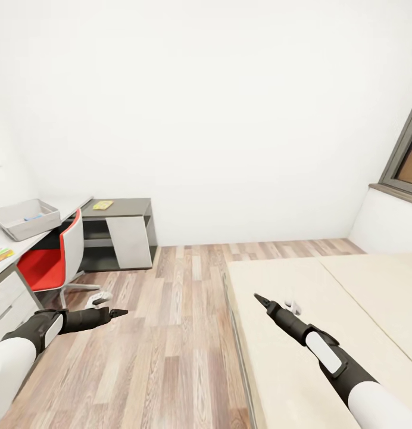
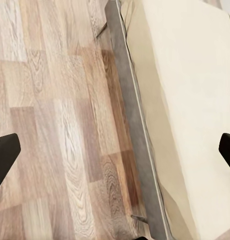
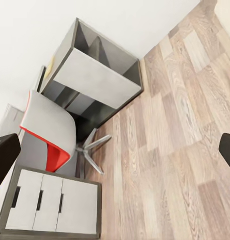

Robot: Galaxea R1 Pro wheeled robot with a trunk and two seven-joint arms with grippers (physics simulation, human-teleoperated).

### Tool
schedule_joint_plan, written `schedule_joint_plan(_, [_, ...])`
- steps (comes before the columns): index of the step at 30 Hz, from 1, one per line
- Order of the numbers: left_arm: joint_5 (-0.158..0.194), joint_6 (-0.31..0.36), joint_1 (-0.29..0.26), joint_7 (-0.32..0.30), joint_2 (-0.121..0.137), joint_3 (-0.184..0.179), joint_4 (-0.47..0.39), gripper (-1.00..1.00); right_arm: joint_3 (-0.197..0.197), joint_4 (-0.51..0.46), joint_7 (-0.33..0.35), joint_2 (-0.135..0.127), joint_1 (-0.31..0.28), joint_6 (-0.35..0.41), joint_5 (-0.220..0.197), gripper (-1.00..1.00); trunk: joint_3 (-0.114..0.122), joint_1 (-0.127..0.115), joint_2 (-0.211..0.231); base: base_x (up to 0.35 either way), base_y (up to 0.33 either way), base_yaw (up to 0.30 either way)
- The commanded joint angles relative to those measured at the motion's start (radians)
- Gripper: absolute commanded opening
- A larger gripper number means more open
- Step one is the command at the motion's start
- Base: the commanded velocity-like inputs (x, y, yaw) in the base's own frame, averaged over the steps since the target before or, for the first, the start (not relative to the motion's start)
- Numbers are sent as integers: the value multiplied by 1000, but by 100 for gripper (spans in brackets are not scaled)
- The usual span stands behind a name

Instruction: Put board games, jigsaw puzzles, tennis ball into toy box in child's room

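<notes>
- Nearest the head camera: both arms reach forward at the lower edge. Left gripper [image 1: 114,312] hangs over the wood floor [image 1: 170,333]; right gripper [image 1: 264,300] hangs over the near corner of the bed [image 1: 325,298].
- Jaws: both wrist views show the two dark fingertips at opposite edges of the frame, wide apart, nothing between them. Both grippers judged empty.
- Bed: the visible part of the mattress is bare, with no board game on it. The far end runs out of frame to the right, so I cannot tell whether games lie there.
- Desk [image 1: 15,241] at far left: grey toy box [image 1: 26,217] sits on it, with a small blue item inside; too small to identify.
- A colourful flat item [image 1: 0,255] lies on the desk's near edge, cut by the frame; possibly a puzzle or game, not certain.
- A yellow flat item [image 1: 102,205] lies on the low grey cabinet [image 1: 119,232] beyond the red chair [image 1: 51,256]; identity unclear.
- Tennis ball: cannot be picked out.
- Progress, as judgement: robot stands between bed and desk carrying nothing. At least one flat toy seems left outside the box; count inside cannot be confirmed. Task unfinished.
</notes>
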Motion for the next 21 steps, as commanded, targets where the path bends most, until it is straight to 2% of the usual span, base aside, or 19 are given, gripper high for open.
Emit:
schedule_joint_plan(1, [-10,6,-1,-5,-1,9,-1,100,4,0,1,-2,-1,-2,-10,100,-2,1,-2,0,0,115])
schedule_joint_plan(8, [-10,6,-1,-5,-1,9,-1,100,4,0,6,-3,-1,-32,-11,100,4,1,-2,0,0,95])
schedule_joint_plan(21, [-10,6,-1,-5,-1,8,-1,100,4,0,9,-3,-1,-37,-11,100,6,1,-2,0,-9,10])
